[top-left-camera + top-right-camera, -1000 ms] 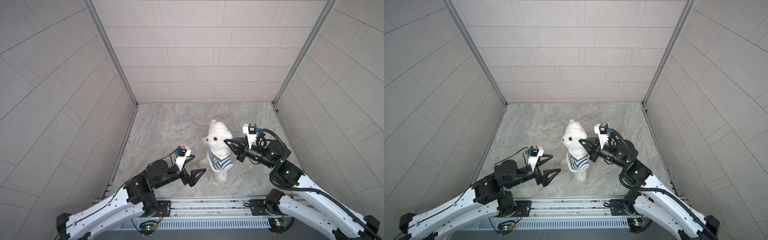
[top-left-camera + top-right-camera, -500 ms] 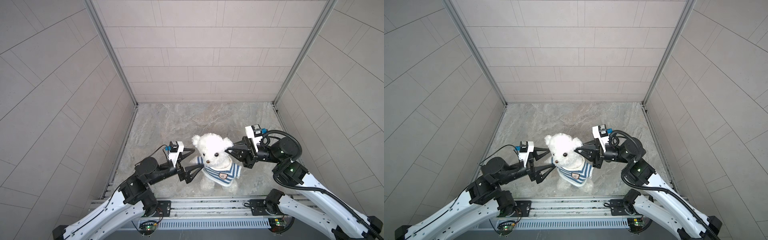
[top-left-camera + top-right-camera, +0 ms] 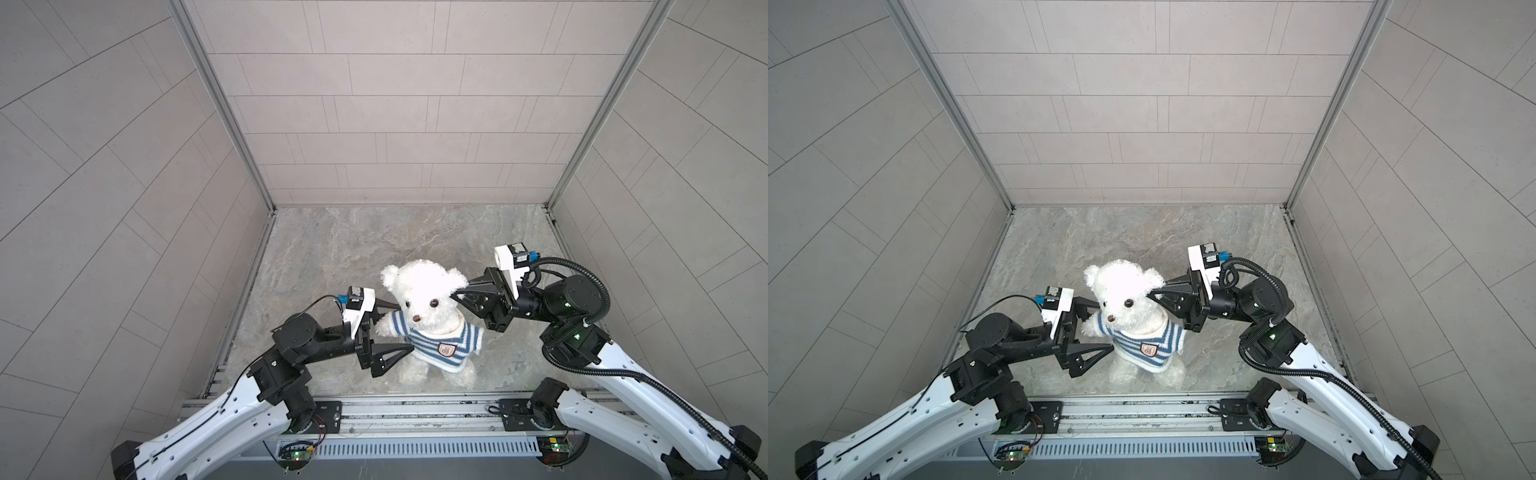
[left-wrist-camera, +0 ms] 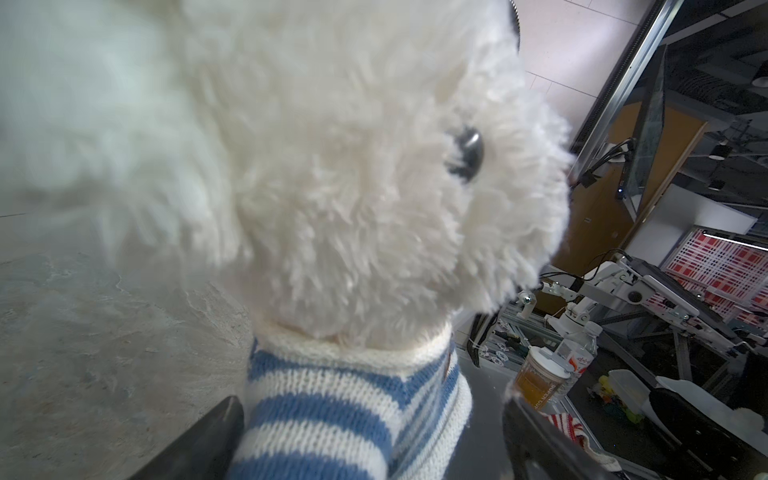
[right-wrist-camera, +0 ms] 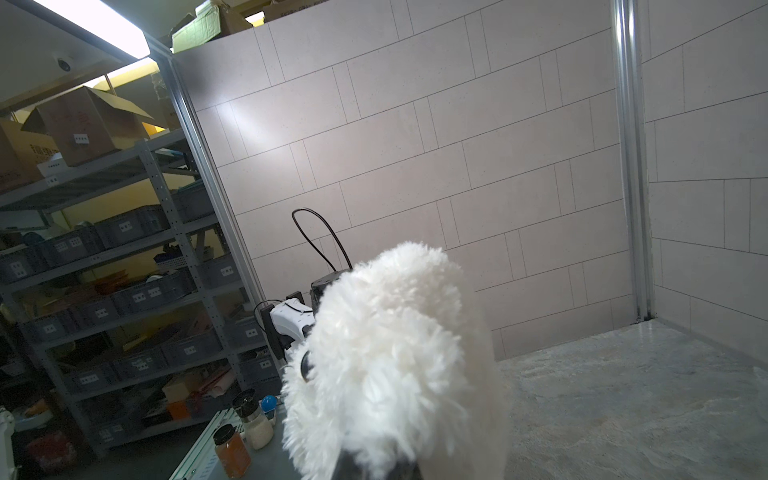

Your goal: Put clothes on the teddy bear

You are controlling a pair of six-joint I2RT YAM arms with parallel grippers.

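While your right hand [image 3: 460, 290] clamps the one fluffy white teddy bear [image 3: 419, 291] by a round ear, your left hand [image 3: 405, 328] gapes around its striped knit sweater [image 3: 440, 345] sleeve.

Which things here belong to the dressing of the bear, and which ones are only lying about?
Job: teddy bear; striped shirt on it; left hand open around its sleeved arm; right hand shut on the side of its head.

Lying about: amber jar; clear bottle; shelf of grey bins; cardboard boxes, all outside the cell.
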